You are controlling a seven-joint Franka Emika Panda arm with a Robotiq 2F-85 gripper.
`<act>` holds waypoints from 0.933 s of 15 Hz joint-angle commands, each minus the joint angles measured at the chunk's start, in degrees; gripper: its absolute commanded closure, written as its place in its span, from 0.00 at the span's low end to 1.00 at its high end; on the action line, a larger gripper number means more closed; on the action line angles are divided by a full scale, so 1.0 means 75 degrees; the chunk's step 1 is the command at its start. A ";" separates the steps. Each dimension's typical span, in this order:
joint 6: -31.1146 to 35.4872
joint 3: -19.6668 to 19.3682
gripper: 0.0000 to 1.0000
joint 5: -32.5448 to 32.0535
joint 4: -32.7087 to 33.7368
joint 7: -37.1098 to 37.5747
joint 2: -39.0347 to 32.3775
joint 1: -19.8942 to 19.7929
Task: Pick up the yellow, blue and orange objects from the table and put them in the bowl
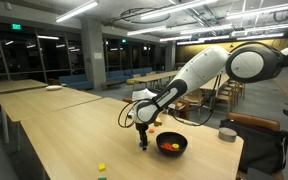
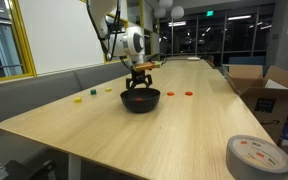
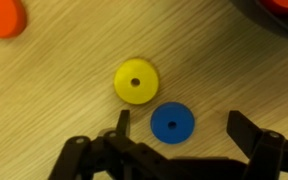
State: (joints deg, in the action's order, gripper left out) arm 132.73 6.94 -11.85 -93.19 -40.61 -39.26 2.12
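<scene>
1. The blue disc [image 3: 172, 122] lies flat on the table [image 3: 64, 110], hole up. It is round, so no long axis governs the approach.
2. It sits between the fingers [image 3: 122, 125], off-centre towards one; the yellow disc [image 3: 136, 80] lies just beyond.
3. The gripper [image 3: 179, 118] stands wide open and empty, beside the bowl [image 2: 140, 102].

1. We see the white jointed robot arm [image 1: 199, 70] reaching out from its base, with its elbow raised and its forearm sloping downward.
2. In both exterior views its wrist points the black two-fingered tool [image 1: 141, 137] straight down.
3. In the wrist view we find the jaws spread wide, with the two dark fingers [image 3: 122, 122] well apart and gripping nothing.
</scene>
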 commanded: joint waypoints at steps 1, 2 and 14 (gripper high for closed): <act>0.0538 0.0129 0.00 -0.0024 -0.0530 -0.0335 0.0355 -0.0190; 0.0702 0.0120 0.00 -0.0038 -0.0630 -0.0374 0.0395 -0.0199; 0.0833 0.0303 0.00 0.0224 -0.0849 -0.0791 0.0583 -0.0407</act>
State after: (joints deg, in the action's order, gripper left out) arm 139.63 7.61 -11.67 -98.41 -44.16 -36.82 0.64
